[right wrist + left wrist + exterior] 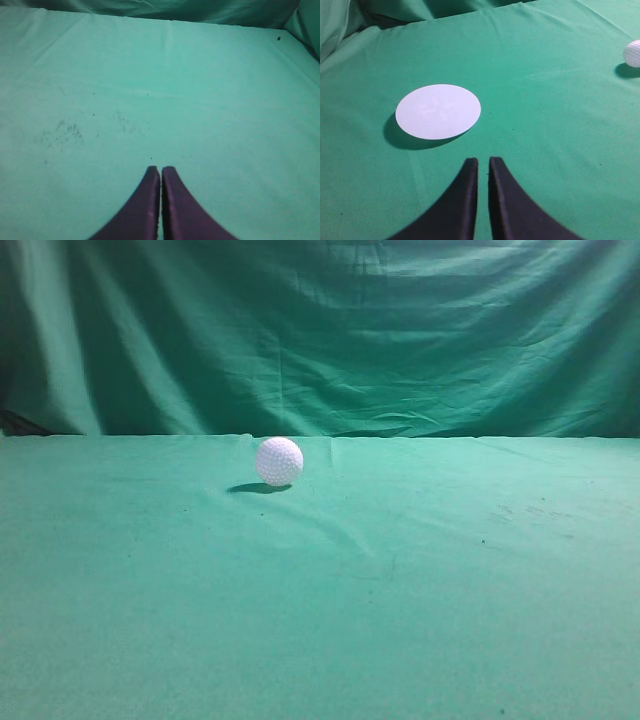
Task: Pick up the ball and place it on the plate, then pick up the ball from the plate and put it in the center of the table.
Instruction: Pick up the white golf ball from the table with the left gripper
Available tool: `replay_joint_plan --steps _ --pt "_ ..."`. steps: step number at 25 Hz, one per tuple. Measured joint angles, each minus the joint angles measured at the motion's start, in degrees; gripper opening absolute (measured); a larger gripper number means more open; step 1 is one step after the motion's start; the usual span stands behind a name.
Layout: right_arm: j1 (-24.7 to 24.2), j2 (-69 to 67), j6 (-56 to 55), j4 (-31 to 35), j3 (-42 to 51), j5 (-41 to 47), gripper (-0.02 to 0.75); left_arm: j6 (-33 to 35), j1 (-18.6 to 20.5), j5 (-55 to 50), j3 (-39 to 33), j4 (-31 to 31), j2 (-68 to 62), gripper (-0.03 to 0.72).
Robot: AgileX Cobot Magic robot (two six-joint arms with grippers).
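The ball (pixel 279 461), white and dimpled, rests on the green table (pixel 320 600) left of centre in the exterior view. It also shows at the right edge of the left wrist view (pixel 634 53). The plate (pixel 438 111), a flat white disc, lies on the cloth ahead and left of my left gripper (pixel 483 161), which is shut and empty above the cloth. The plate is out of the exterior view. My right gripper (pixel 161 170) is shut and empty over bare cloth. Neither gripper shows in the exterior view.
A draped green curtain (pixel 320 335) hangs behind the table's far edge. Small dark specks (pixel 62 132) mark the cloth in the right wrist view. Faint wrinkles run through the cloth near the middle.
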State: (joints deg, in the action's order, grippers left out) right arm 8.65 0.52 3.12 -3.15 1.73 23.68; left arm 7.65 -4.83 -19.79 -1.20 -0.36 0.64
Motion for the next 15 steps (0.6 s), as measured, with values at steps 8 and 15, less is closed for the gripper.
replay_joint_plan --steps 8,15 --pt "0.0 0.0 0.0 0.0 0.0 0.0 0.000 0.0 0.0 0.0 0.0 0.0 0.0 0.059" --pt "0.0 0.0 0.0 0.0 0.0 0.0 0.000 0.0 0.0 0.0 0.0 0.0 0.0 0.059"
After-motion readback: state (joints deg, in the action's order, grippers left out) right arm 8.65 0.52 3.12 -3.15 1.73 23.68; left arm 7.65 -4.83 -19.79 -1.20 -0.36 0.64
